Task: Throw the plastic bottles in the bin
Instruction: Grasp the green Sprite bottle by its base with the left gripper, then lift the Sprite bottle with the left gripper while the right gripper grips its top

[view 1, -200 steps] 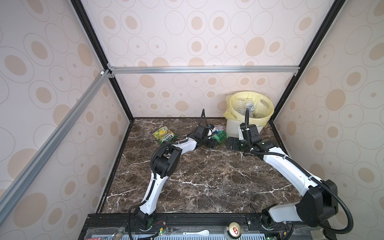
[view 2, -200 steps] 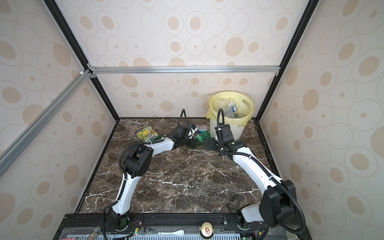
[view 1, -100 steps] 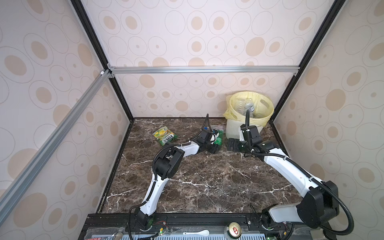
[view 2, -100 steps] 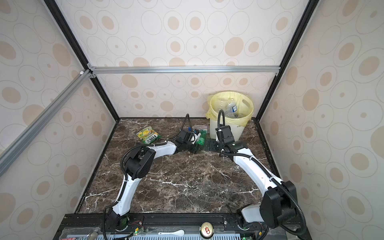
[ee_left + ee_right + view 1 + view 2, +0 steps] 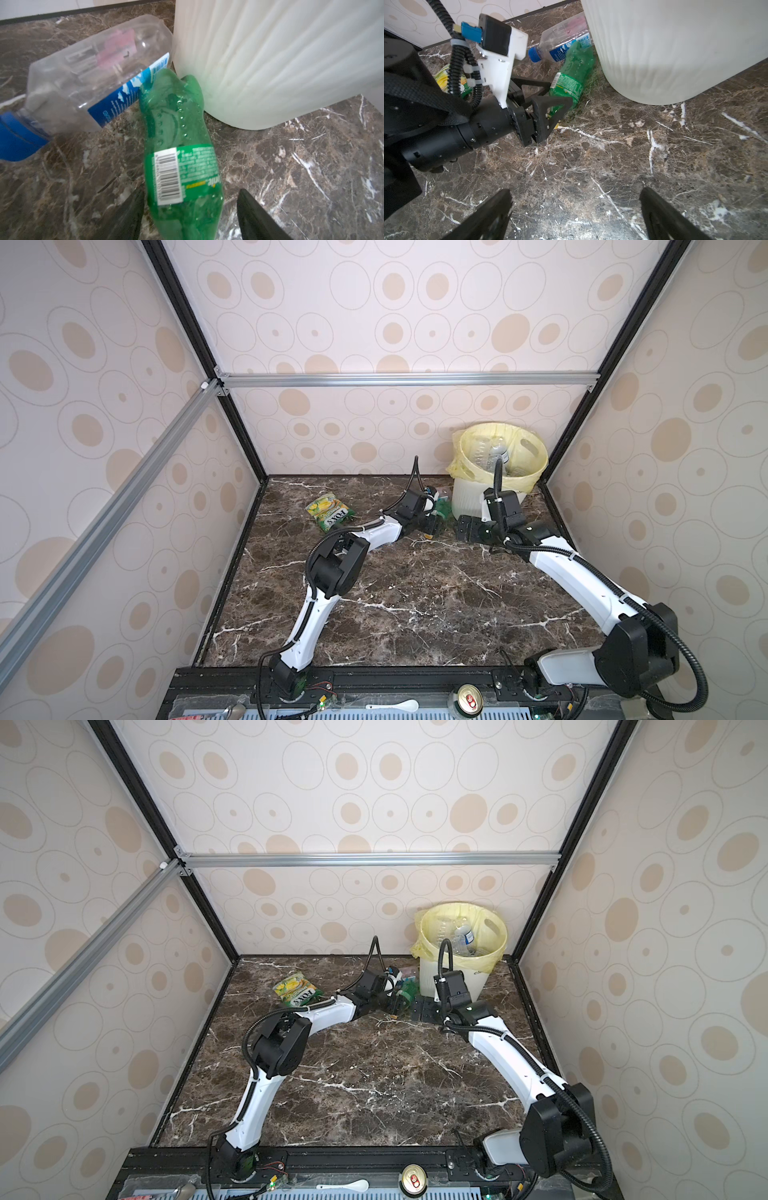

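A green plastic bottle (image 5: 180,145) lies on the marble floor with its base against the bin (image 5: 270,62), a white ribbed basket lined in pale yellow (image 5: 473,497). My left gripper (image 5: 191,193) is open and straddles the bottle's label end; one finger touches it, the other stands off. A clear bottle with blue cap and label (image 5: 83,79) lies beside it, touching the bin. My right gripper (image 5: 575,191) is open and empty over bare floor in front of the bin (image 5: 675,52), facing the left gripper (image 5: 560,92). Several clear bottles (image 5: 494,452) lie inside the bin.
A yellow-green FOXS packet (image 5: 330,512) lies flat near the back left of the floor. A drink can (image 5: 468,697) and a white spoon (image 5: 395,705) sit on the front rail. The back wall runs just behind the bin and bottles.
My left gripper has slid right towards the bin, and the green bottle now rests against the bin's wall. The right arm has stayed still.
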`<state>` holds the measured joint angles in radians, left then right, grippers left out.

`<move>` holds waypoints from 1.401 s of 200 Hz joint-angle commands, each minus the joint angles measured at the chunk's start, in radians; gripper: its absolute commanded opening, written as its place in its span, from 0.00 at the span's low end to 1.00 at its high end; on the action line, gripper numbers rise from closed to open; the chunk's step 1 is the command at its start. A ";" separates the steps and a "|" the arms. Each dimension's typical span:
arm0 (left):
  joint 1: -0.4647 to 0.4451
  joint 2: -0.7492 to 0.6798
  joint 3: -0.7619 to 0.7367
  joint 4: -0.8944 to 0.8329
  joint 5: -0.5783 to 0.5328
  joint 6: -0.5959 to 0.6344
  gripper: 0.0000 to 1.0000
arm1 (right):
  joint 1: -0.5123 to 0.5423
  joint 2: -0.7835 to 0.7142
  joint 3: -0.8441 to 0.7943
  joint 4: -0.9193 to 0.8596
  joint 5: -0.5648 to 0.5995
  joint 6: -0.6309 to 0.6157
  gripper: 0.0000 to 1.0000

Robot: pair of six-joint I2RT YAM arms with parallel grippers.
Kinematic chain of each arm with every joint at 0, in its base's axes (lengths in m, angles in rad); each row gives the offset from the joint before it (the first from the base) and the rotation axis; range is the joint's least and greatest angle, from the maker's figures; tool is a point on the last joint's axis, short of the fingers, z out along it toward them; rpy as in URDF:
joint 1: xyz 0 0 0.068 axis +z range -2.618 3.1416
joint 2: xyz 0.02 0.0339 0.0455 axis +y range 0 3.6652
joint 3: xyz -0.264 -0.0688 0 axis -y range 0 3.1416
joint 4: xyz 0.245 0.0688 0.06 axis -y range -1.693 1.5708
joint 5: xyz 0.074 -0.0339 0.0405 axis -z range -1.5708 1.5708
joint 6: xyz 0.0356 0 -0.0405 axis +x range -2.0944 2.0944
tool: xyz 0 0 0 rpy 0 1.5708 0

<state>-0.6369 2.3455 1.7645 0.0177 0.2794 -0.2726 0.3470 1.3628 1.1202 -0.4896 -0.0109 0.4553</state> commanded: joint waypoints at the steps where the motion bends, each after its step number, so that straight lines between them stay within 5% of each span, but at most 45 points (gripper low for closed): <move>1: -0.003 0.039 0.037 0.002 0.002 -0.050 0.71 | -0.009 -0.027 -0.013 -0.013 -0.012 0.002 1.00; 155: -0.009 0.067 0.006 0.039 0.016 -0.076 0.67 | -0.022 -0.048 -0.046 0.002 -0.021 0.011 1.00; 174: -0.009 0.067 0.006 0.041 0.030 -0.072 0.53 | -0.022 -0.051 -0.052 0.003 -0.023 0.013 1.00; 191: -0.009 0.063 0.003 0.042 0.041 -0.070 0.54 | -0.022 -0.053 -0.053 0.002 -0.024 0.014 1.00; 280: -0.010 -0.139 -0.221 0.105 0.122 -0.016 0.55 | -0.022 -0.053 -0.070 0.018 -0.046 0.042 1.00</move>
<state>-0.6426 2.3009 1.6104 0.1032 0.3584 -0.3237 0.3313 1.3239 1.0725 -0.4801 -0.0360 0.4702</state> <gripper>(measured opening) 0.549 0.997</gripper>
